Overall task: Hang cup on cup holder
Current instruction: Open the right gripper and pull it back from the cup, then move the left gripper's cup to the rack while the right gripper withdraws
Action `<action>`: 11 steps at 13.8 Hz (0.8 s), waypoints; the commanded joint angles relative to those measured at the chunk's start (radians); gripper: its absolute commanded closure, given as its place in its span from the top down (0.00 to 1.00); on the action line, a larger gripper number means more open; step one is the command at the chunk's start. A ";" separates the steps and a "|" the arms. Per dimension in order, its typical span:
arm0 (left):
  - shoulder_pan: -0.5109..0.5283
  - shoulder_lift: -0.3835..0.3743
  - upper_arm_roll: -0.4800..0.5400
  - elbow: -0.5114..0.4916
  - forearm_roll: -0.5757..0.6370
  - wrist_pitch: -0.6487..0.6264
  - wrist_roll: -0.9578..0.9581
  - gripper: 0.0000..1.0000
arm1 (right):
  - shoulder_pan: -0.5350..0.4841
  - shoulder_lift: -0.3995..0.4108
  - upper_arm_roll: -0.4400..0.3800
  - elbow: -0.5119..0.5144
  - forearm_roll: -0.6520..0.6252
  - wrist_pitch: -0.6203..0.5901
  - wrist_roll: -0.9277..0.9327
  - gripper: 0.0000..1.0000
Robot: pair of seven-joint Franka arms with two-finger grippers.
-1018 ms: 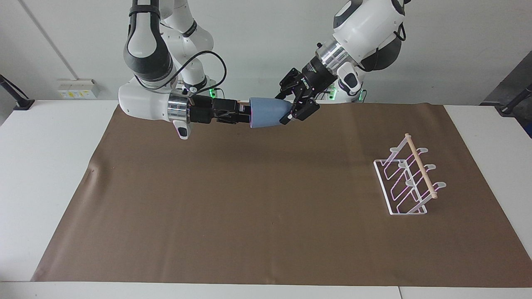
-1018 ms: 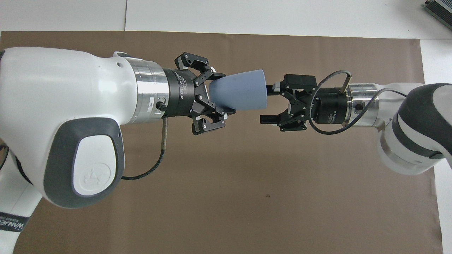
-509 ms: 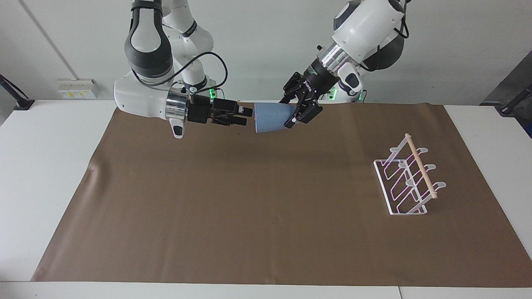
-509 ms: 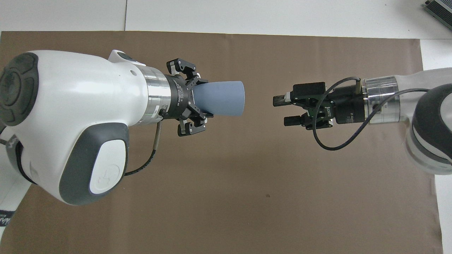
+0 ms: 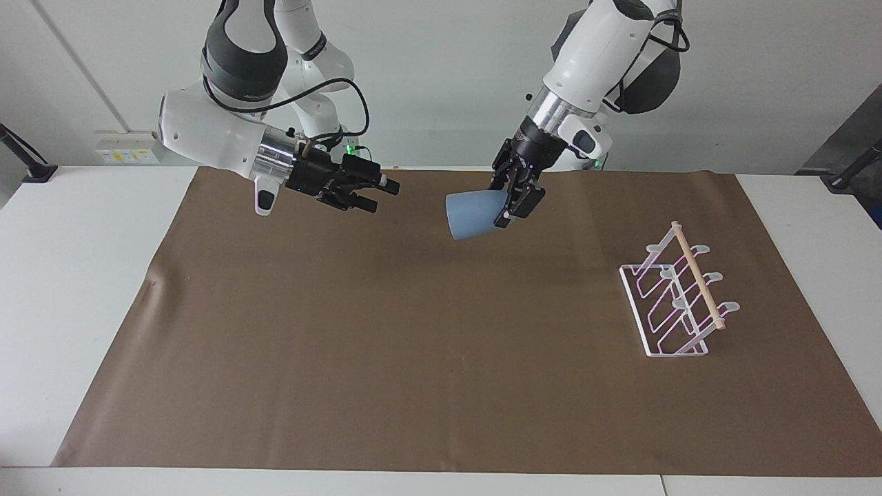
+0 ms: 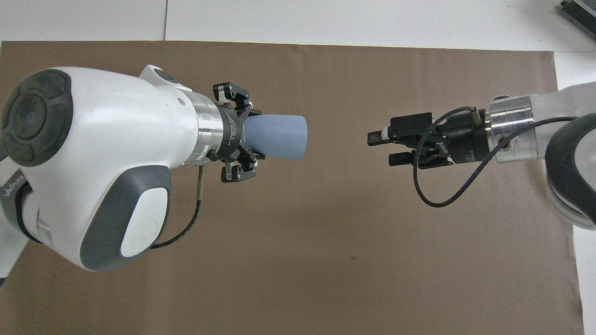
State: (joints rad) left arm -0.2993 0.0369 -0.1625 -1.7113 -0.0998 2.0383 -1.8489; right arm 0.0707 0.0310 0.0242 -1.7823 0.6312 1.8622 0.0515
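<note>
Brown mat [image 5: 413,358]: one cup [image 5: 472,215], one cup holder [image 5: 679,296].

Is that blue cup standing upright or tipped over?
Tipped. The cup hangs in the air over the brown mat, lying nearly sideways, its narrow base clamped in the left end effector and its wide mouth pointing away.

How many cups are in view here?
1. The cup is held in the left gripper above the brown mat, not on the cup holder. None seems hidden.
</note>
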 commanded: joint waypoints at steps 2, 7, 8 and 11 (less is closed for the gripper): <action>0.032 -0.078 -0.002 -0.122 0.150 0.013 0.138 0.00 | 0.000 -0.002 0.014 0.011 -0.247 0.058 0.013 1.00; 0.055 -0.095 -0.002 -0.166 0.377 0.051 0.241 0.00 | -0.005 -0.006 0.008 0.020 -0.508 0.054 0.013 1.00; 0.060 -0.094 -0.002 -0.174 0.440 0.069 0.244 0.00 | -0.008 -0.011 0.005 0.026 -0.540 0.040 0.013 1.00; 0.089 -0.092 0.000 -0.209 0.586 0.106 0.244 0.00 | -0.032 -0.031 0.002 0.066 -0.617 -0.046 0.011 1.00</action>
State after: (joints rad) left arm -0.2372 -0.0243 -0.1587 -1.8591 0.4055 2.0918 -1.6252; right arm 0.0636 0.0214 0.0194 -1.7486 0.0603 1.8791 0.0515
